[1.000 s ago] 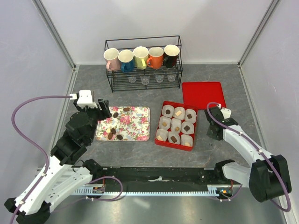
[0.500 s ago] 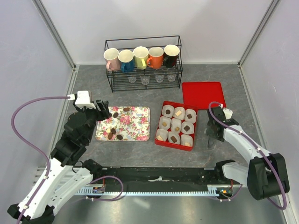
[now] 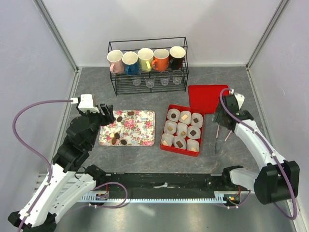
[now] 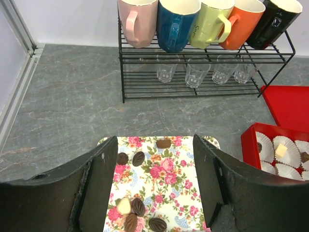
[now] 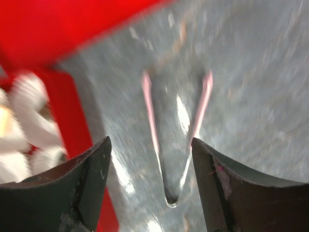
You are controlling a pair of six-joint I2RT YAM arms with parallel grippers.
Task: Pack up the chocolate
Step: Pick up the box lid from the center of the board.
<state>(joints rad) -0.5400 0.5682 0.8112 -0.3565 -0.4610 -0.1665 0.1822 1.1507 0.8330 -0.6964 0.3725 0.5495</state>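
Right gripper now farther back, near red lid, jaws wider apart, empty. Tongs lie free beside red box. Left gripper unchanged, jaws apart over flowered tray. Chocolate partly on tray, partly in box. Script on green mug not readable.

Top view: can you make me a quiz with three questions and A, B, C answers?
1. Where are the tongs?
A) on the table, right of the red box
B) inside that box
C) under the table
2. How many mugs sit on the rack?
A) three
B) five
C) eight
3. The red box's lid is:
A) on the box
B) off, lying behind it
C) missing
Answers: 1 A, they lie on grey table; 2 B, pink, blue, lime, orange, black; 3 B, the paper cups show.
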